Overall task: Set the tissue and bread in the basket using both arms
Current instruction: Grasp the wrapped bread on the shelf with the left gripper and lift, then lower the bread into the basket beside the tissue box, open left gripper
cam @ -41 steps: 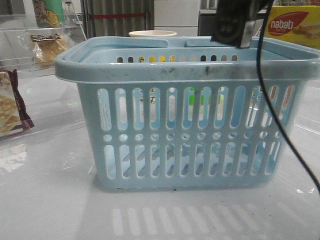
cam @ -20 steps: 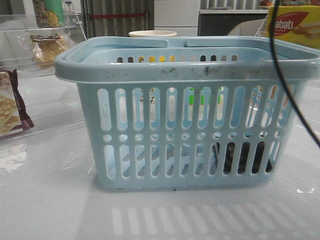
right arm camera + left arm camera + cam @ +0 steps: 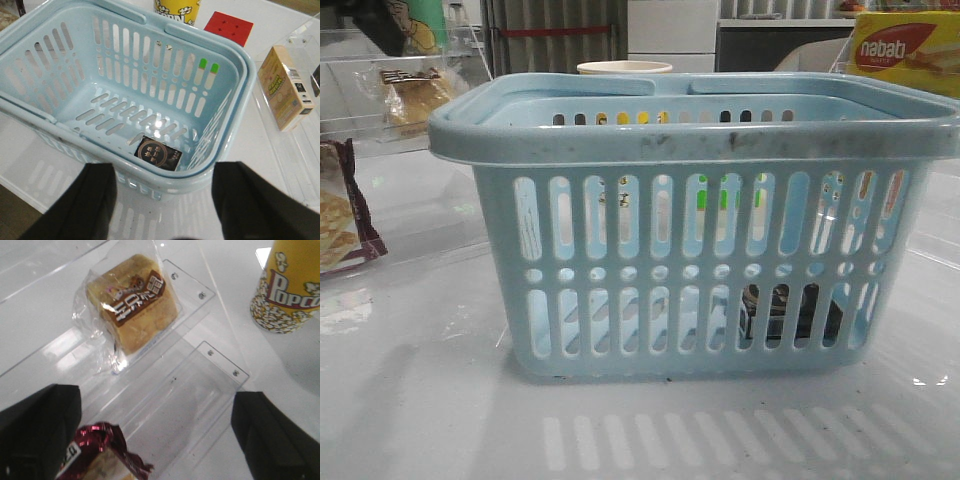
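Note:
The pale blue basket (image 3: 690, 135) stands mid-table. The blackish tissue pack (image 3: 159, 152) lies flat on its floor in a near corner and shows through the slots in the front view (image 3: 790, 310). My right gripper (image 3: 165, 215) is open and empty, above and just outside the basket rim (image 3: 246, 95). The bread (image 3: 132, 302), golden-brown in a clear wrapper, lies on a clear acrylic tray; it also shows at the far left of the front view (image 3: 415, 95). My left gripper (image 3: 155, 440) is open and empty, above the tray and short of the bread.
A maroon-edged cracker packet (image 3: 100, 455) lies between my left fingers and also shows in the front view (image 3: 340, 220). A popcorn cup (image 3: 290, 287) stands behind the basket. A yellow nabati box (image 3: 910, 50), a red square (image 3: 229, 27) and a cream box (image 3: 287, 87) lie to the right.
My right gripper held the tissue pack over the basket's right rim, let it go, and rose out of the front view. The pack now lies in the basket. A dark shape has appeared top left.

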Robot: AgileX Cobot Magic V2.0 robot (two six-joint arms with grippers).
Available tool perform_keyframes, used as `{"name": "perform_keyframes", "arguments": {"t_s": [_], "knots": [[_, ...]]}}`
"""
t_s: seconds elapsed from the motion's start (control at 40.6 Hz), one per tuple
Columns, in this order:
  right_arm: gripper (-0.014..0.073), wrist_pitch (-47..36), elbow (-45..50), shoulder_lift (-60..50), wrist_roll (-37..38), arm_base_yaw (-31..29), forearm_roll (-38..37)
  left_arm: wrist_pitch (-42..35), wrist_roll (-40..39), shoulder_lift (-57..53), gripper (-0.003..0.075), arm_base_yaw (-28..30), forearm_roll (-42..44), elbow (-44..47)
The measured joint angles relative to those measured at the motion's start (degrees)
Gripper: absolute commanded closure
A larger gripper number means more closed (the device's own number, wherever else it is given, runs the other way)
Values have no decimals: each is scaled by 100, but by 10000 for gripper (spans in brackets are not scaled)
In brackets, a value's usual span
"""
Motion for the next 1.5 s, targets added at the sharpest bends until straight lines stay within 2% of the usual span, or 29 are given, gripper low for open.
{"name": "perform_keyframes", "arguments": {"t_s": [0.37,0.444,0.517,0.616,0.764,1.035,1.158,1.38,1.503], "knots": [[78,282,10,-433,-11,0,0,-404,-10,1891,68,212,-131,-1614],[78,293,10,-433,-11,0,0,-465,-3,2143,101,212,-250,-1804],[78,301,10,-433,-11,0,0,-492,-3,2305,205,212,-302,-1904],[78,301,10,-433,-11,0,0,-502,-13,2332,409,212,-324,-1942],[78,305,10,-433,-11,0,0,-441,-13,2289,638,212,-332,-1966],[78,305,10,-433,-11,0,0,86,-13,1370,624,178,-347,-1966],[78,305,14,-433,-21,0,0,509,51,746,624,-17,-325,-1966],[78,305,14,-433,-21,0,0,2024,587,-148,624,-1047,-311,-1978],[78,305,14,-433,-21,0,0,2457,829,-214,622,-1793,-311,-1978]]}}
